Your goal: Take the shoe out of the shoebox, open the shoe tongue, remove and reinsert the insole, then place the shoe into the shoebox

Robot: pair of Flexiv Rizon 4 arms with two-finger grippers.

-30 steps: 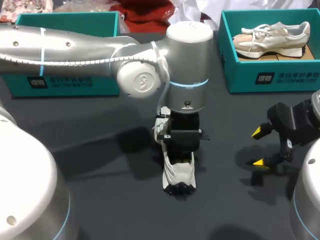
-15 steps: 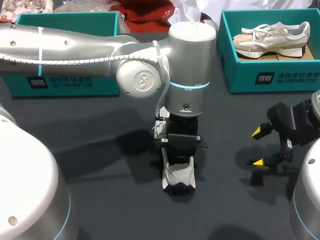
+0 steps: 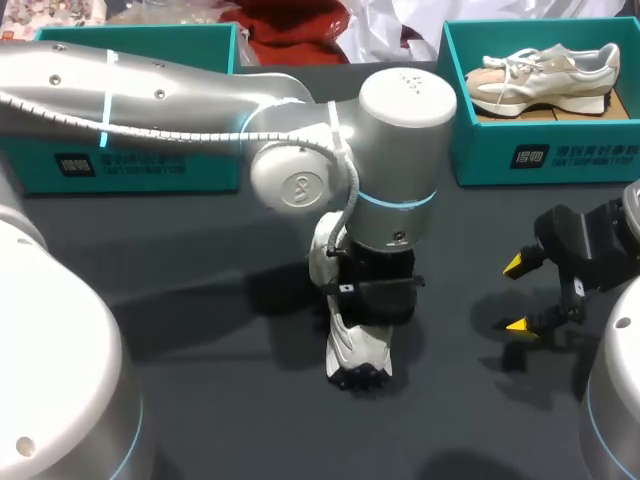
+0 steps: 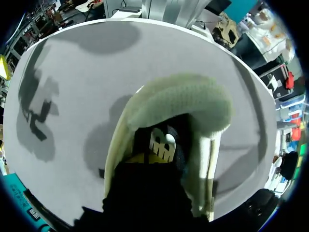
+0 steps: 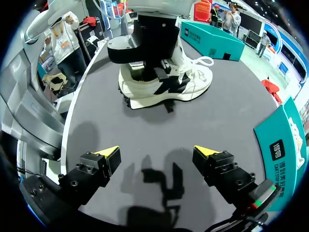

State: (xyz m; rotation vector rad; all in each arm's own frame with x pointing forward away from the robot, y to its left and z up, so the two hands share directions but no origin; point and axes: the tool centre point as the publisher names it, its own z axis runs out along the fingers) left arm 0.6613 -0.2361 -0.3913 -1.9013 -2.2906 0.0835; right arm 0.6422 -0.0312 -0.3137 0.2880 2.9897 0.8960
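Note:
A white shoe [image 3: 358, 352] with black trim stands on the dark table, its heel towards the front edge. My left gripper [image 3: 372, 298] comes down from above into the shoe's opening. In the left wrist view the shoe's padded collar [image 4: 179, 100] curves just ahead of the left gripper [image 4: 149, 159], which is shut; whatever it pinches inside is hidden. The right gripper [image 3: 515, 295] hangs open to the right of the shoe, holding nothing. Seen from the right gripper [image 5: 159, 154], the shoe [image 5: 166, 87] lies ahead on its sole under the left arm.
A teal shoebox [image 3: 500, 150] at the back right holds a second white shoe [image 3: 545, 75]. Another teal box [image 3: 130, 160] stands at the back left. My left arm spans the table's middle from the left side.
The left arm's wrist has shifted a little to the right and towards the front, its gripper still in the shoe. The shoe and the right arm have stayed put.

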